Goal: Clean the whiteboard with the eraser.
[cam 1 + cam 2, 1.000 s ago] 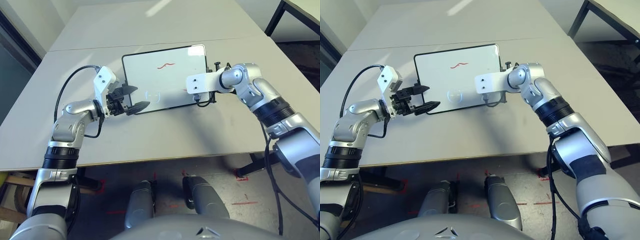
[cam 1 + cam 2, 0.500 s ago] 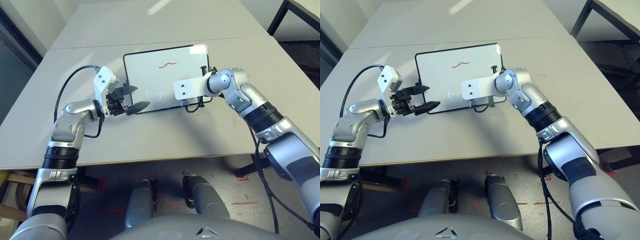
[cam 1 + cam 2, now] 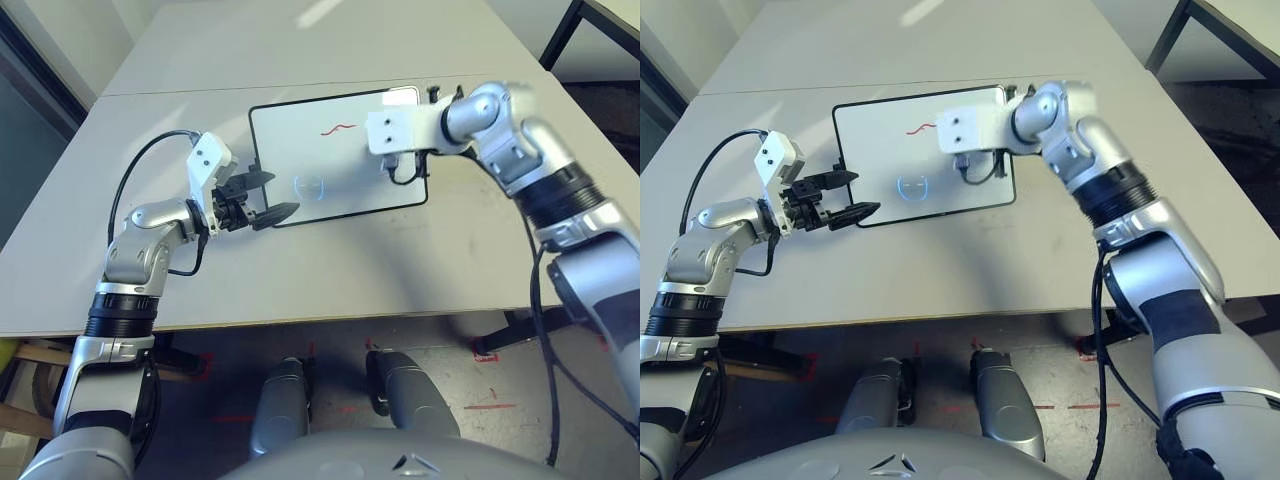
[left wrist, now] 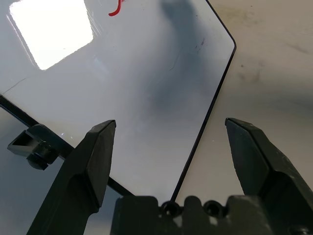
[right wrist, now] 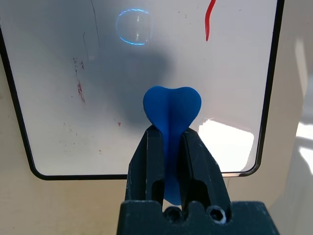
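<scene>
Right wrist view, eraser (image 5: 170,110) clamped in right claw (image 5: 171,147)

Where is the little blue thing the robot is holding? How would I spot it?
Find the big white rectangular board with the thin black frame lying on the grey table. Above it hangs the robot's right tool, shut on a small bright blue heart-shaped eraser. It is the only blue block here; the board's squiggle is red.

whiteboard (image 3: 330,155) on table (image 3: 300,270), left tool (image 3: 262,196) beside
</scene>
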Available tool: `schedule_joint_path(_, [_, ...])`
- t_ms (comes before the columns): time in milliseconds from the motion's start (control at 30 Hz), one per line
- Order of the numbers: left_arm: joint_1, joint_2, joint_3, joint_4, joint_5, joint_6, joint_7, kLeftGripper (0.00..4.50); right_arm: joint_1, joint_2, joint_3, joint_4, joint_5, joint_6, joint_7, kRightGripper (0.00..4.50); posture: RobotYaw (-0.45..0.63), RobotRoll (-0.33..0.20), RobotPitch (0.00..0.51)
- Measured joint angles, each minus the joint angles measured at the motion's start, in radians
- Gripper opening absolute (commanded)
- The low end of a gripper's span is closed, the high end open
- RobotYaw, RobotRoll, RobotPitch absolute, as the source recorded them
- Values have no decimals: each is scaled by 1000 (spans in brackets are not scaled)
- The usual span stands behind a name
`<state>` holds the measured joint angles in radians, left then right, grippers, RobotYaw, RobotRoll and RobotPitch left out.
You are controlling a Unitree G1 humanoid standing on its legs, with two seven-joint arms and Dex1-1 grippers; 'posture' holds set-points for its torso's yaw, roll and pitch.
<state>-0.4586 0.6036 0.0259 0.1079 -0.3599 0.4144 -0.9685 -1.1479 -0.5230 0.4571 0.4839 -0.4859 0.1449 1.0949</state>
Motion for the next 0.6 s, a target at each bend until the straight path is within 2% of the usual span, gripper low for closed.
schedule_joint_path(167, [-2,0,1,32,2,-20,1,4500,-59,16,0,81,-2,-49,-15,194,-102,0,99])
schedule_joint_path(600, [-44,5,13,113,16,-95,20,4500,-225,170,13,462,-16,-211,-128,194,-67,0,88])
